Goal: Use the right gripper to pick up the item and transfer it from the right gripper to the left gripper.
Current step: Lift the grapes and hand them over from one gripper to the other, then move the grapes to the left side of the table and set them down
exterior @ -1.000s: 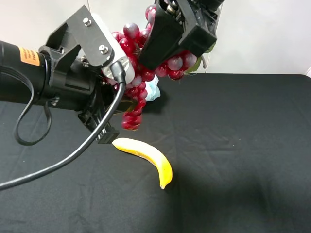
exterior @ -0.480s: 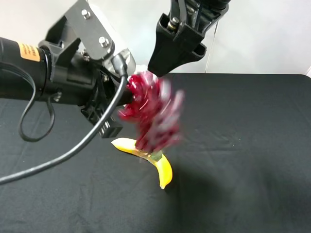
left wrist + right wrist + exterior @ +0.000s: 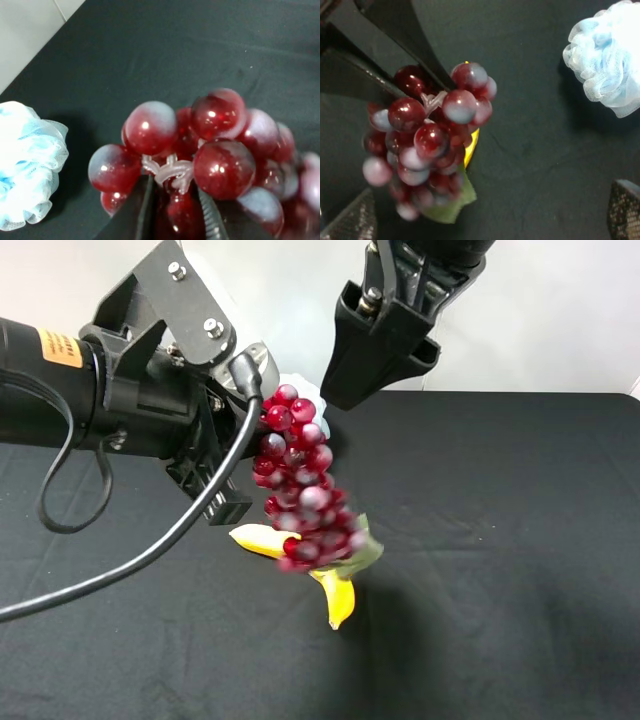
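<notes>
A bunch of dark red grapes (image 3: pixel 300 490) with a green leaf (image 3: pixel 366 551) hangs in the air above the black table. My left gripper (image 3: pixel 255 425) is shut on the bunch's pale stem at its top. In the left wrist view the fingers (image 3: pixel 144 212) pinch the stem with the grapes (image 3: pixel 220 165) around it. My right gripper (image 3: pixel 350 390) is open and empty, above and to the right of the bunch, apart from it. In the right wrist view its tips (image 3: pixel 355 220) stand wide apart, with the grapes (image 3: pixel 430 140) below them.
A yellow banana (image 3: pixel 340 595) lies on the black table (image 3: pixel 500 540) under the hanging bunch; it also shows in the right wrist view (image 3: pixel 471 142). A pale blue mesh sponge (image 3: pixel 607 55) lies near the table's back edge, also in the left wrist view (image 3: pixel 27 160).
My right gripper has let go of the grapes and drawn away to the right. The bunch has swung down and now hangs from my left gripper alone.
</notes>
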`<action>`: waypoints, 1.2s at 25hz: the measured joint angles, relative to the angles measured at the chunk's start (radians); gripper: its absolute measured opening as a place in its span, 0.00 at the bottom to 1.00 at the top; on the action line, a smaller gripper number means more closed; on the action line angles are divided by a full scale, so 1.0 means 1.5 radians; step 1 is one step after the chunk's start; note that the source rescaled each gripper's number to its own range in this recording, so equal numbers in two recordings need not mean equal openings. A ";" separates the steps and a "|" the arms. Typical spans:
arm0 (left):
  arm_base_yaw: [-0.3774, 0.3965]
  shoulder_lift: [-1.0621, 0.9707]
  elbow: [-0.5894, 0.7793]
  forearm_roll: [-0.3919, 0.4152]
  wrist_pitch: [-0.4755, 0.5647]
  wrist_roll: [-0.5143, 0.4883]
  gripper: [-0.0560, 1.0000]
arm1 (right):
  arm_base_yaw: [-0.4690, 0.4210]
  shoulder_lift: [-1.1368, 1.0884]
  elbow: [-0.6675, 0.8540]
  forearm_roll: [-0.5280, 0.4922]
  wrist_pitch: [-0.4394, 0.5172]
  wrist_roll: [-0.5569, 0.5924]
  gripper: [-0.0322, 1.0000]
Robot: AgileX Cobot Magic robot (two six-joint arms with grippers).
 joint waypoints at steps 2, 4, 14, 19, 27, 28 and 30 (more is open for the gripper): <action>0.000 0.000 0.000 0.000 0.000 0.000 0.10 | 0.000 -0.008 0.000 -0.015 0.000 0.014 1.00; 0.000 0.000 0.000 0.000 0.000 0.000 0.10 | 0.000 -0.023 0.000 -0.034 0.000 0.034 1.00; 0.000 0.000 0.000 0.000 0.000 0.000 0.10 | 0.000 -0.129 0.000 -0.068 0.003 0.199 1.00; 0.000 0.000 0.000 0.000 0.000 0.000 0.10 | 0.000 -0.184 0.000 -0.071 0.003 0.264 1.00; 0.000 0.000 0.000 0.000 0.000 0.000 0.10 | 0.000 -0.295 0.072 -0.072 0.001 0.322 1.00; 0.000 0.000 0.000 0.000 0.000 0.000 0.10 | 0.000 -0.312 0.105 -0.072 0.001 0.324 1.00; 0.000 0.000 0.000 0.000 0.000 0.000 0.10 | 0.000 -0.352 0.174 -0.072 0.001 0.326 1.00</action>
